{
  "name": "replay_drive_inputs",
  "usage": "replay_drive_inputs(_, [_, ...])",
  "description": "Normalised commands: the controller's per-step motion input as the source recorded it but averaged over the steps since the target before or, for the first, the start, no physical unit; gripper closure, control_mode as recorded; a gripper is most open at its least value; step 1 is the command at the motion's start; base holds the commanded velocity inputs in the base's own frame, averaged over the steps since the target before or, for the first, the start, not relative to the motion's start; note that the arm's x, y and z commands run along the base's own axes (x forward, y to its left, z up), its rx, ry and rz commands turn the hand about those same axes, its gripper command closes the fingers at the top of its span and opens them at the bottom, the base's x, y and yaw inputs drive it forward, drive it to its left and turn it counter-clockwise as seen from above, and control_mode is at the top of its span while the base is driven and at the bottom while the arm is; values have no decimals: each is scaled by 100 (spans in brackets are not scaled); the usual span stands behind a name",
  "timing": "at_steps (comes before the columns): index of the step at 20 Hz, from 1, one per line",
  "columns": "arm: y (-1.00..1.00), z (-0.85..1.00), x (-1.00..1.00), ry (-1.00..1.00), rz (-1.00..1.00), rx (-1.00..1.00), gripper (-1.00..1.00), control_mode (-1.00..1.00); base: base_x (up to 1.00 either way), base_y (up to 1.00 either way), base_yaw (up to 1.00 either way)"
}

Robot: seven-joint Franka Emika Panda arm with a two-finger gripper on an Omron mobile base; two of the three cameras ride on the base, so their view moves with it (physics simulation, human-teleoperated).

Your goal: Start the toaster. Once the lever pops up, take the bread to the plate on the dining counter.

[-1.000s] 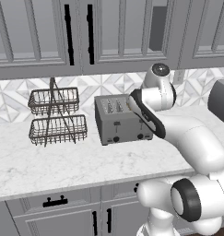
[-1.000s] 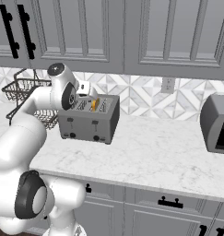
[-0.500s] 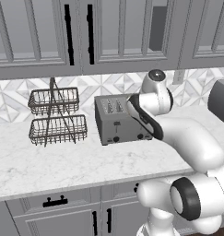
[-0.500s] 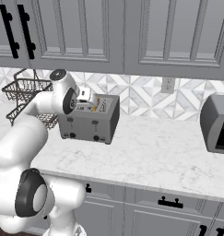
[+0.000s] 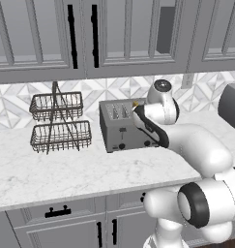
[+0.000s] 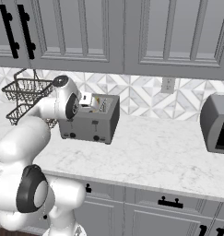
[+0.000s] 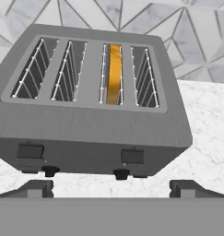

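The grey four-slot toaster [image 7: 92,124] stands on the marble worktop [image 5: 66,169] against the tiled wall. It also appears in both base views, toaster [image 5: 124,127] [image 6: 90,123]. The bread [image 7: 114,73] sits down in the third slot from the left, its golden edge showing. Both front levers [image 7: 132,156] are up, with black knobs [image 7: 121,174] below them. My gripper [image 7: 114,190] hovers just above and in front of the toaster, open wide, fingertips [image 7: 37,188] apart and touching nothing. The plate and the dining counter are out of view.
A two-tier wire basket rack [image 5: 58,121] stands left of the toaster. A dark boxy appliance [image 6: 217,123] sits at the far right of the worktop. Grey upper cabinets [image 5: 90,34] hang overhead. Open marble lies in front of and right of the toaster.
The arm has dipped lower and drawn in toward the toaster, bringing the hand over its top right. The jaws stayed open; the toaster and bread have not moved.
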Motion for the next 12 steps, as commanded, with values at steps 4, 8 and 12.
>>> replay_drive_inputs(4, [0,0,40,0,0,0,-100,-100,0,0,0])
replay_drive_inputs(8, [0,0,41,0,0,0,-100,-100,0,0,0])
replay_drive_inputs(12, [-1,-2,44,0,0,0,-100,-100,0,0,0])
